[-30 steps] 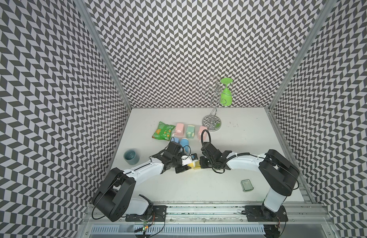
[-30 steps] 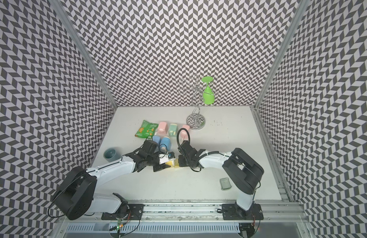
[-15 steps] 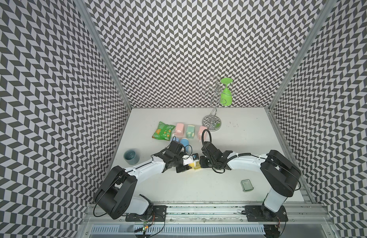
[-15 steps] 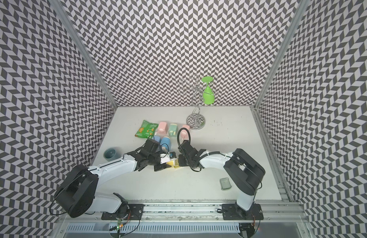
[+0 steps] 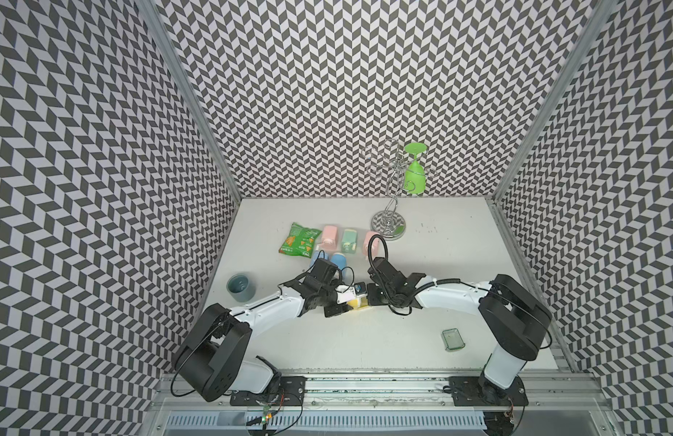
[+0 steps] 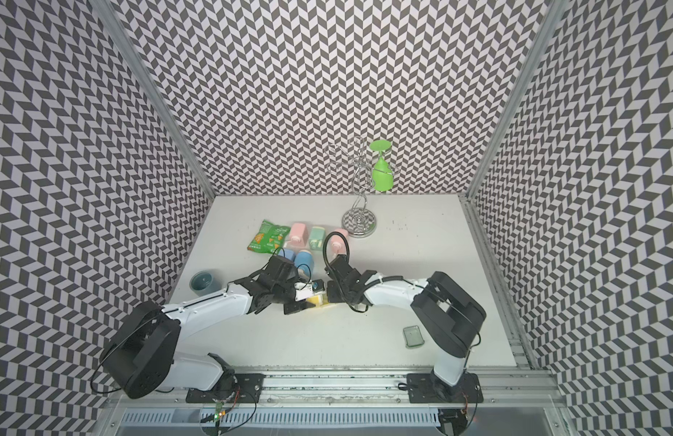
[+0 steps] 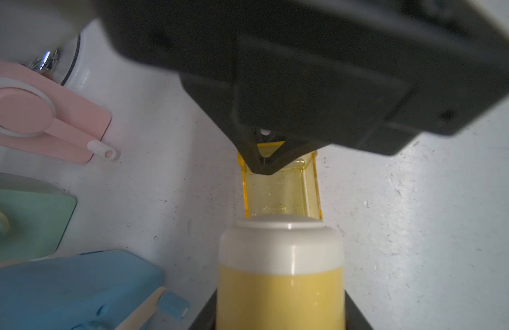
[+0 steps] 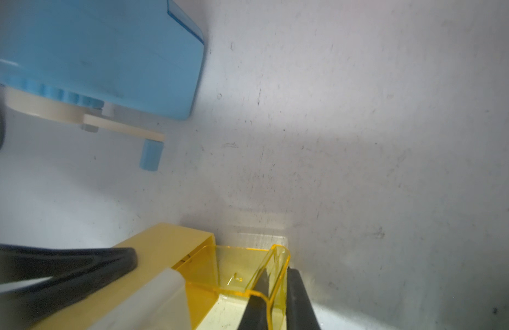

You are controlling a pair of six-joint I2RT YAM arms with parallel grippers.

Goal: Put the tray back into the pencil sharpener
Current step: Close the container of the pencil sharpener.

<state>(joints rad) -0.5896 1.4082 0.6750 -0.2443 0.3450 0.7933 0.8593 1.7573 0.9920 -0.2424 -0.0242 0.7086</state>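
Cup (image 5: 240, 287): near the table's left edge, well apart from the work.
Left gripper (image 5: 344, 302): clamped around the yellow sharpener (image 5: 357, 303), bracing it near the middle of the table.
Tray (image 8: 242, 274): clear yellow, partly inside the sharpener's mouth, with its outer end sticking out.
Handling: probably light, stiff, slick thin plastic. It would likely jam if skewed, so the end wall is the best place to hold it.
Right gripper (image 8: 276, 308): pinching that end wall.
Around: a blue sharpener (image 5: 338, 260) lies just behind, nearer the back edge. A green dish (image 5: 452, 338) sits toward the front right corner. Nothing blocks the slide.
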